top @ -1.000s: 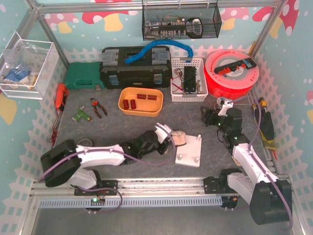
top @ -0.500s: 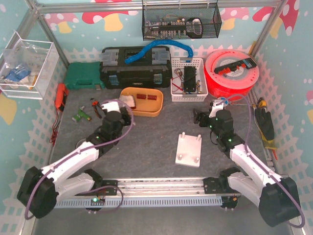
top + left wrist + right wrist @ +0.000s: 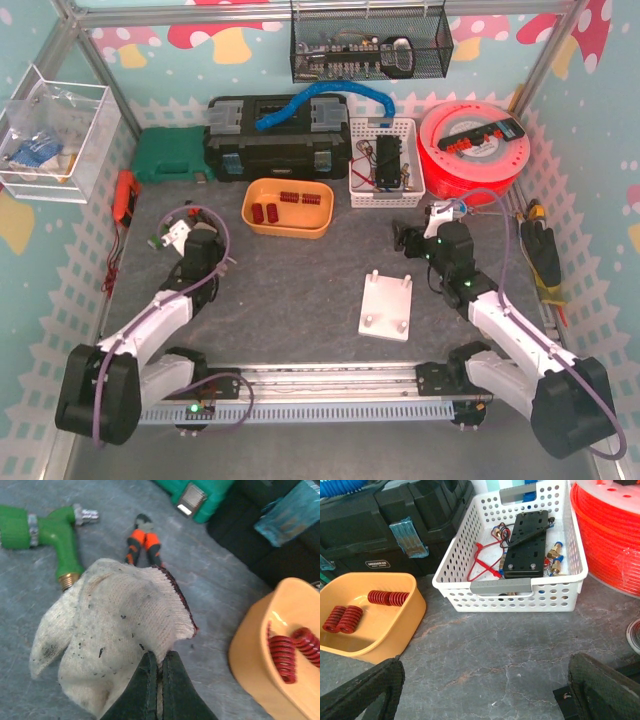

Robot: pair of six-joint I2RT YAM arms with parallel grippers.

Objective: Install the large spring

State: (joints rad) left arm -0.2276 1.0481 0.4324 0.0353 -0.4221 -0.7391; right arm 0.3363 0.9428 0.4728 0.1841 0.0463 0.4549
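Observation:
The orange tray (image 3: pixel 288 222) holds red springs, two large ones (image 3: pixel 263 213) at its left and smaller ones (image 3: pixel 291 197) behind. The white base plate with pegs (image 3: pixel 387 307) lies at the front of the mat, right of the middle. My left gripper (image 3: pixel 183 236) is at the far left, shut on a white knit glove (image 3: pixel 110 630) held over the mat; its tips (image 3: pixel 159 656) pinch the cuff. My right gripper (image 3: pixel 412 241) is open and empty, well above the mat, facing the tray (image 3: pixel 390 630) and its large springs (image 3: pixel 342 619).
Orange-handled pliers (image 3: pixel 142 542) and a green hose nozzle (image 3: pixel 50 527) lie just beyond the glove. A green case (image 3: pixel 172 155), black toolbox (image 3: pixel 275 140), white basket (image 3: pixel 520 587) and red spool (image 3: pixel 475 150) line the back.
My left arm has swung the glove from beside the base plate, past the tray, to the far left. My right gripper has shifted slightly back and left.

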